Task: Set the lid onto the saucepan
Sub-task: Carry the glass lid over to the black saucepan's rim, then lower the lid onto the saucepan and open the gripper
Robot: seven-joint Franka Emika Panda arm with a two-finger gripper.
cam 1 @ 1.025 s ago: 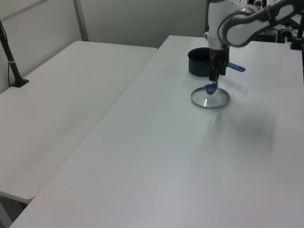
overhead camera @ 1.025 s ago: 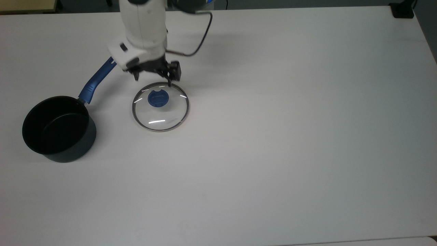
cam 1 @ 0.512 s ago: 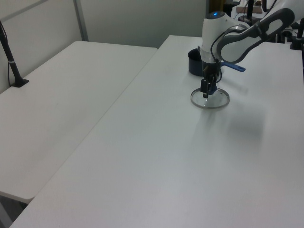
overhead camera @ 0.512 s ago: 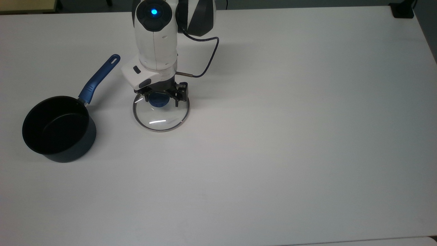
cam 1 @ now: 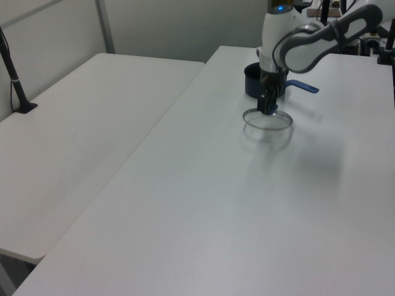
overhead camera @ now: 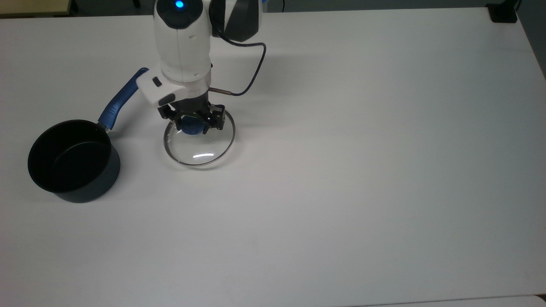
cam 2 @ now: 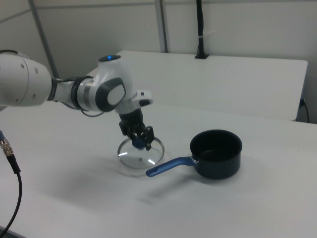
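Held lid (overhead camera: 199,145) by its blue knob in closed gripper (overhead camera: 191,124), disc ~level, just off table (overhead camera: 384,170), beside upright saucepan (overhead camera: 72,160) w/ handle running toward the top view's upper right.

White table (overhead camera: 362,170) underneath — a second white table (cam 1: 80,123) beside it, black post (cam 1: 13,74) at its edge.
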